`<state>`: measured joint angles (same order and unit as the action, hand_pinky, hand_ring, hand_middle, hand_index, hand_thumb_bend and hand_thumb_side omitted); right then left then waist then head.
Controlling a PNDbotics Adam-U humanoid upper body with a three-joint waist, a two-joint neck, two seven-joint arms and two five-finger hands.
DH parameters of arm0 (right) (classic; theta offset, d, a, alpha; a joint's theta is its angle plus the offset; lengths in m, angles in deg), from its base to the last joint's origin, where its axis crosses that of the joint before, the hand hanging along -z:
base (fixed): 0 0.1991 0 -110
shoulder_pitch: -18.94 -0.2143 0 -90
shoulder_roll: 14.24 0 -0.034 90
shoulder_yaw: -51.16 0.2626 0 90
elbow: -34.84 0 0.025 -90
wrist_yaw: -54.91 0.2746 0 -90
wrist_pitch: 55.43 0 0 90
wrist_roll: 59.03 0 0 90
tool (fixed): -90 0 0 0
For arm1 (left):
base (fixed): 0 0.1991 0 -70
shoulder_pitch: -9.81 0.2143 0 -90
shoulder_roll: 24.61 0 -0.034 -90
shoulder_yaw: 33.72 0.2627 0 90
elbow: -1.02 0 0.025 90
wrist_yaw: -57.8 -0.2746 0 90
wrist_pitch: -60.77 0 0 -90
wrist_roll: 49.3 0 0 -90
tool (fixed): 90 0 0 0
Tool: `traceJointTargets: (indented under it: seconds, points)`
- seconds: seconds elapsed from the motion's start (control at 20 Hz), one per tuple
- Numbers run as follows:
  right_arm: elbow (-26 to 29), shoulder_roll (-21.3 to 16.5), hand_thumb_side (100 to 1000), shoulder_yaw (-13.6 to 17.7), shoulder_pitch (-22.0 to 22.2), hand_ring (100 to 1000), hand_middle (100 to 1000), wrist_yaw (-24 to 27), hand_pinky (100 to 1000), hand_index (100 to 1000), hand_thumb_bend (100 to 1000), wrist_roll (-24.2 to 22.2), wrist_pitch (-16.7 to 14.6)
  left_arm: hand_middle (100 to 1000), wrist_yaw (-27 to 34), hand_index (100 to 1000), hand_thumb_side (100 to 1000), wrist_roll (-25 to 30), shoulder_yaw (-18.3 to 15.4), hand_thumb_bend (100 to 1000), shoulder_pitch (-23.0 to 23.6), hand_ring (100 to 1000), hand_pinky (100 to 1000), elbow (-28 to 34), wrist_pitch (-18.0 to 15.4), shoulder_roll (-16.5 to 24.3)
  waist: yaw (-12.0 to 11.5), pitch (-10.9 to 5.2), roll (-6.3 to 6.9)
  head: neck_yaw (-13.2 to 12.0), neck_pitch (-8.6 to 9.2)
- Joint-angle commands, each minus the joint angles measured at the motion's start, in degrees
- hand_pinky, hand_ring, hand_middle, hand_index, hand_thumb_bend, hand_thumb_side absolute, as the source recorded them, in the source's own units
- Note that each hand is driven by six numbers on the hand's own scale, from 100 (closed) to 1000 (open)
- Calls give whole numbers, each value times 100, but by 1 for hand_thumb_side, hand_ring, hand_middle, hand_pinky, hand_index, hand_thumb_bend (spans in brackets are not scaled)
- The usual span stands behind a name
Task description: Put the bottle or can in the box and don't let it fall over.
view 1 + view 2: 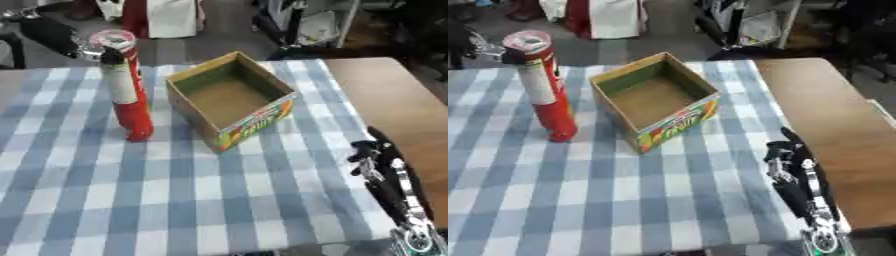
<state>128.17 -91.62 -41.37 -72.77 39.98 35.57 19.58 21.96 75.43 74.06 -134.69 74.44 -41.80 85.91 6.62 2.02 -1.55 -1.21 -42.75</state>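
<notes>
The tall red cylindrical can (542, 90) with white label stands upright on the blue-white checked tablecloth (175, 200), just left of the open cardboard box (229, 97). The left hand (109, 54) grips its top; the right hand (794, 170) rests open.

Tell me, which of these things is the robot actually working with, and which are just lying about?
Part of the job:
- tall red can, upright on the checked cloth
- open cardboard box, empty
- left hand, at the can's top
- right hand, idle at lower right

Just there:
- checked tablecloth
- bare wooden tabletop
</notes>
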Motion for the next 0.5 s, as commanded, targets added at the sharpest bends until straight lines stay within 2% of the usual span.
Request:
traceJointTargets:
  seconds: [0.05, 0.5]
  points:
    - [46, -101, 733, -8, -39, 604, 689, 11, 462, 947, 100, -30, -11, 863, -300, 997, 817, -56, -45, 677, -208, 898, 830, -248, -18, -113, 13, -73, 12, -39, -16]
    - [37, -87, 732, -22, -53, 604, 689, 29, 462, 948, 100, -56, -22, 850, -655, 996, 822, -118, -112, 676, -254, 899, 816, -682, -23, -337, 62, -64, 10, -98, -66]
